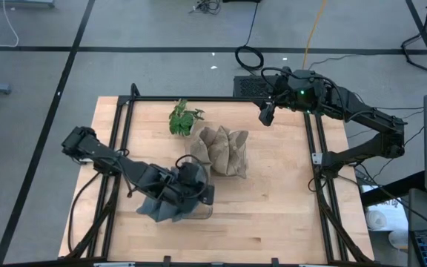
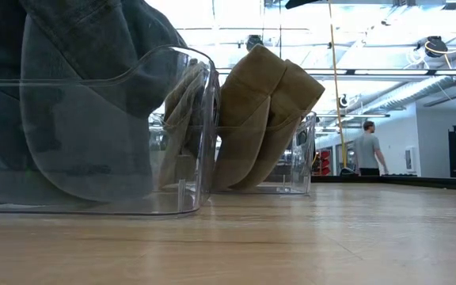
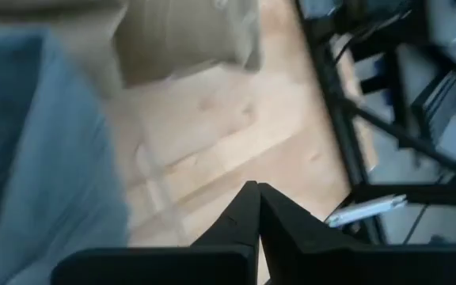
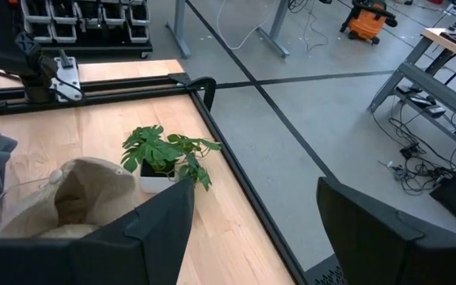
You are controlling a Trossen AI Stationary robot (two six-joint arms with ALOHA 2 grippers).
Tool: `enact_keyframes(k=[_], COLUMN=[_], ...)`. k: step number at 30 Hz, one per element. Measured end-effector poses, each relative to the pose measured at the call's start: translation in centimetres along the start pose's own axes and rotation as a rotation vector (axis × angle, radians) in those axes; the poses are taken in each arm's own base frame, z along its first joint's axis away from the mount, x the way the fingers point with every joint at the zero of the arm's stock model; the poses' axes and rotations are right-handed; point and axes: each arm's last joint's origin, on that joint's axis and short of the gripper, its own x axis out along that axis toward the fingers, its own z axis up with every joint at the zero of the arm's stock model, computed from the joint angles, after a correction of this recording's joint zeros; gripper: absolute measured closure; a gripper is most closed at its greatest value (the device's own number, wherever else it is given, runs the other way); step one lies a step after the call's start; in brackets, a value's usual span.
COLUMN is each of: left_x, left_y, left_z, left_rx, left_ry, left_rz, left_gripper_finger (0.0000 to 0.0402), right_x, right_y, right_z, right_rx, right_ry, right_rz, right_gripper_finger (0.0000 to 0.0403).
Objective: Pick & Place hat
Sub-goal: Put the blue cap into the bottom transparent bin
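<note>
A grey-blue hat (image 1: 167, 204) sits in a clear bin (image 1: 207, 211) near the table's near edge, and it fills the left of the low view (image 2: 77, 95). Tan hats (image 1: 222, 150) stand on edge in a second clear bin (image 2: 301, 162) at mid-table. My left gripper (image 1: 199, 185) hangs over the grey-blue hat's bin. Its wrist view shows it shut (image 3: 256, 198) on nothing, with wood beyond the fingertips and the grey-blue hat (image 3: 38, 166) beside them. My right gripper (image 1: 266, 114) waits open (image 4: 256, 198) above the table's far edge.
A small green plant (image 1: 184, 119) in a white pot stands at the far edge beside the tan hats (image 4: 77, 198). A black metal frame (image 1: 313, 148) runs around the table. Bare wood (image 1: 273, 208) lies right of the bins. A person (image 2: 366, 150) stands far off in the room.
</note>
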Motion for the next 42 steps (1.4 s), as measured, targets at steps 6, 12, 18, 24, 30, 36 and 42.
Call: enact_keyframes(k=[6,12,18,24,30,36,42], left_x=[-0.4,-1.5,-2.7,-4.0,-4.1,-2.9,-4.1], left_y=[1.5,3.2,4.3,5.5,6.0,7.5,7.0], left_z=[-0.7,-1.9,-2.6,-3.2,-3.1,-3.5,-2.6], left_rx=[-0.031,-0.077,-0.12,-0.16,-0.139,-0.132,-0.102], left_ry=[0.059,0.114,0.07,0.079,0.055,0.052,0.02], left_rz=[0.139,0.316,0.411,0.53,0.582,0.638,0.573], left_gripper_finger=[0.0398,0.0399,0.04,0.04,0.0401,0.0401,0.0395], right_x=[0.0,0.0,0.0,0.0,0.8,2.5,3.6], right_y=[0.0,0.0,0.0,0.0,0.3,0.9,1.3], right_z=[0.0,0.0,0.0,0.0,-0.7,-2.7,-3.8], right_rx=[0.0,0.0,0.007,0.02,0.03,0.012,0.011], right_ry=[0.0,0.0,0.0,0.0,0.015,0.085,0.085], right_rz=[-0.001,-0.002,-0.002,-0.002,-0.001,0.006,0.006], right_gripper_finger=[0.0149,0.0149,0.0149,0.0149,0.0149,0.0149,0.0149])
